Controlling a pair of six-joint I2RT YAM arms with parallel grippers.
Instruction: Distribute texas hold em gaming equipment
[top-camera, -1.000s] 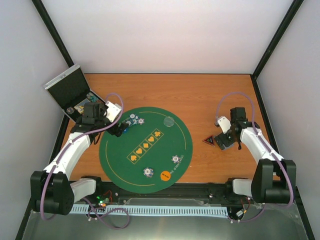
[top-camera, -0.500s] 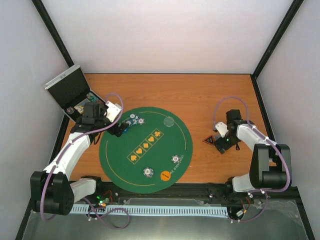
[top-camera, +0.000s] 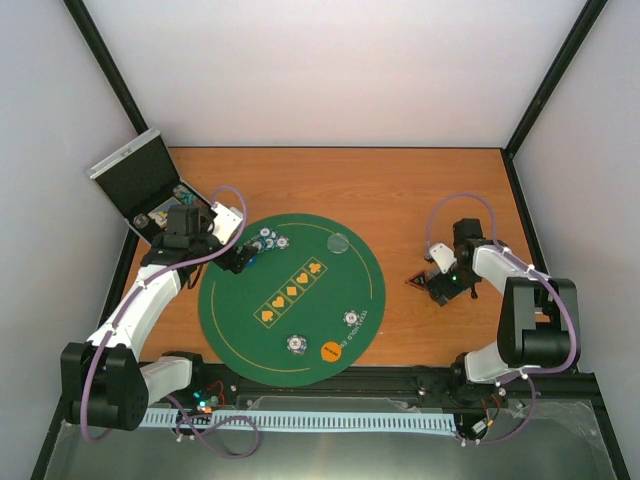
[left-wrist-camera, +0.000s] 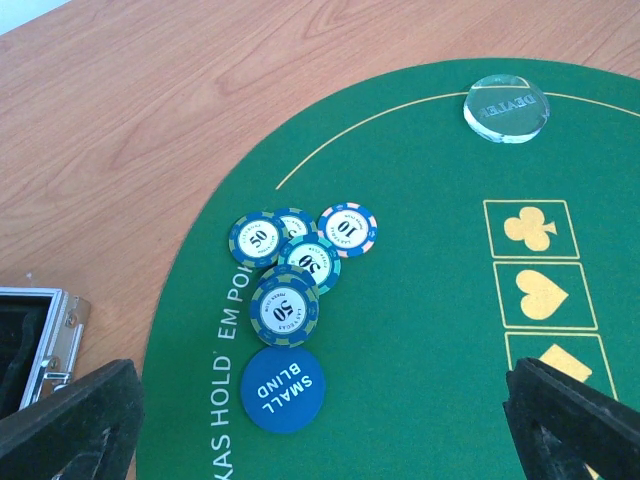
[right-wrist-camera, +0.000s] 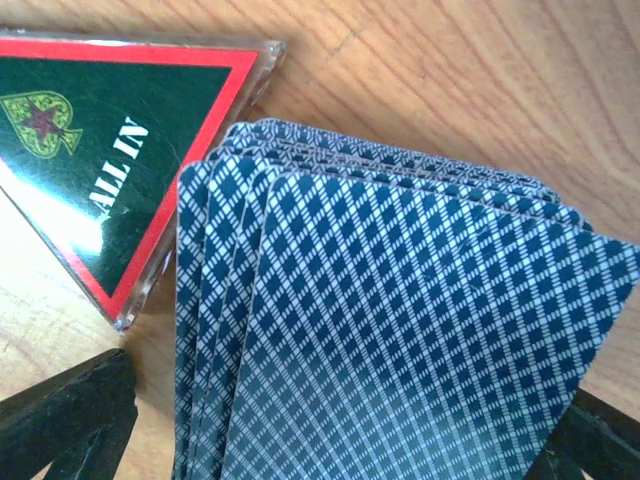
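Your left gripper (top-camera: 241, 260) hangs over the left edge of the green mat (top-camera: 240, 320), its jaws spread wide with nothing between them. In its wrist view the blue disc (left-wrist-camera: 283, 388) marked SMALL BLIND lies on the mat between the two fingers (left-wrist-camera: 70, 425). A cluster of five chips (left-wrist-camera: 285, 308) sits just beyond it, four marked 50 and one marked 10. They overlap one another, and the nearest one touches the blue disc's edge. The clear disc (left-wrist-camera: 506, 105) marked DEALER rests on the far side of the mat, well apart from the cluster. Near the mat's front edge you have two lone chips (top-camera: 351, 318) and the orange disc (top-camera: 331, 351). The silver case (top-camera: 140, 180) stands open at the far left corner of the table (top-camera: 400, 190). Your right gripper (top-camera: 441, 288) is down on the bare wood to the right of the mat. Its jaws are wide and straddle the fanned stack of cards (right-wrist-camera: 400, 330), which lie backs up. A strip of wood shows between one finger (right-wrist-camera: 60, 425) and the stack, so it is not pinching them. The triangle (right-wrist-camera: 110, 130) marked ALL IN lies just beside the cards, and one corner of the stack covers part of its red edge.
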